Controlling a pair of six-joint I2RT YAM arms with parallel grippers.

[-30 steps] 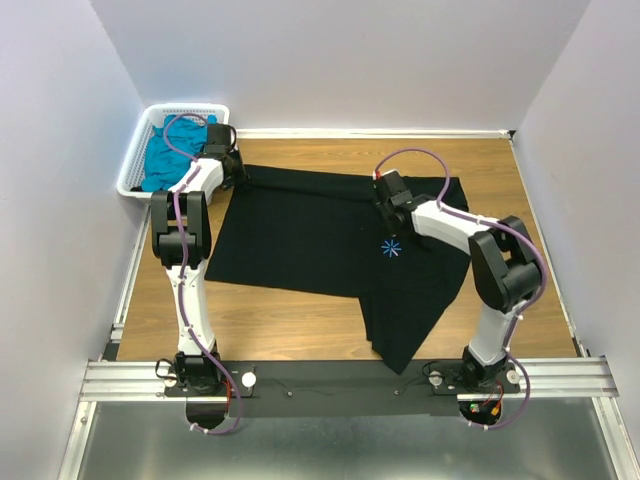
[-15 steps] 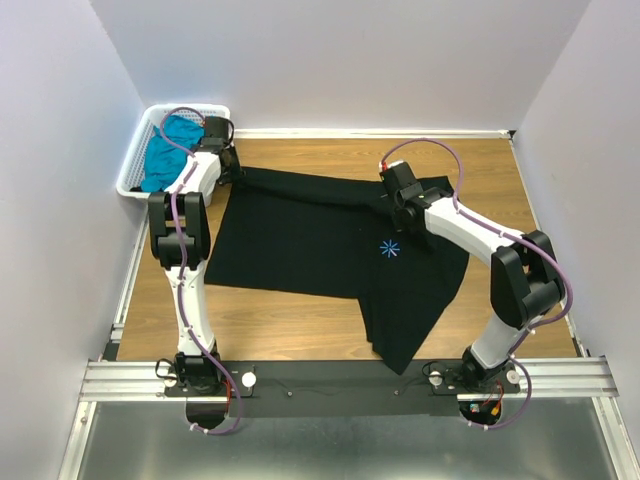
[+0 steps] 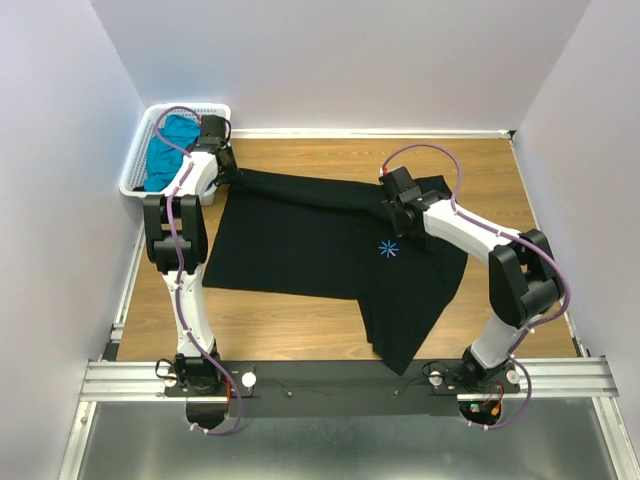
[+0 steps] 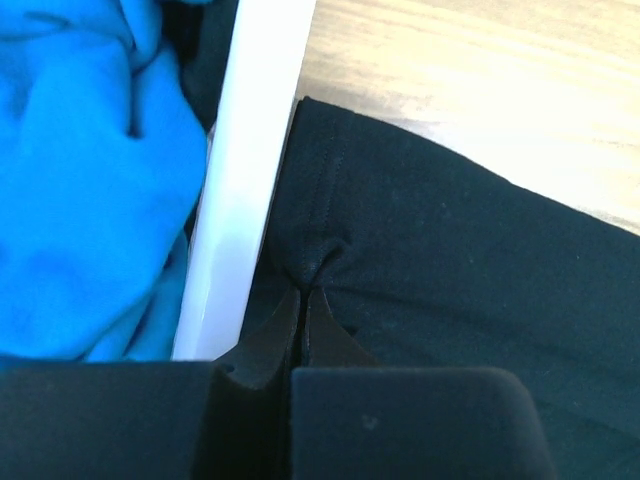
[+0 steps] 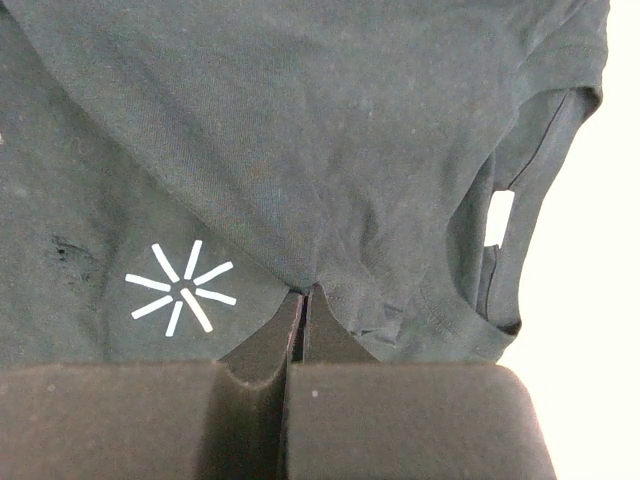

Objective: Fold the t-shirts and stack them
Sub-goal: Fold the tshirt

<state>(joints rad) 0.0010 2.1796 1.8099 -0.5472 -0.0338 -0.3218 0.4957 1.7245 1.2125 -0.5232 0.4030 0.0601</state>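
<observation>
The large black t-shirt (image 3: 310, 235) lies spread on the wooden table, its starburst print (image 3: 389, 248) near the middle right. My left gripper (image 3: 222, 172) is shut on the shirt's far left corner by the basket; in the left wrist view the cloth (image 4: 450, 250) puckers at the closed tips (image 4: 304, 292). My right gripper (image 3: 392, 205) is shut on a fold of the same shirt near the neck; the right wrist view shows the pinch (image 5: 304, 292), the print (image 5: 180, 288) and the white neck label (image 5: 499, 217). The teal-blue t-shirt (image 3: 165, 150) lies crumpled in the basket.
The white slotted basket (image 3: 132, 180) stands at the table's far left corner; its rim (image 4: 250, 170) runs right beside my left gripper. A flap of the black shirt hangs toward the near edge (image 3: 400, 340). Grey walls close in on three sides.
Both grippers have risen a little, still shut on the shirt, and its spread is almost unchanged. The left gripper moved up beside the basket; the right shifted slightly.
</observation>
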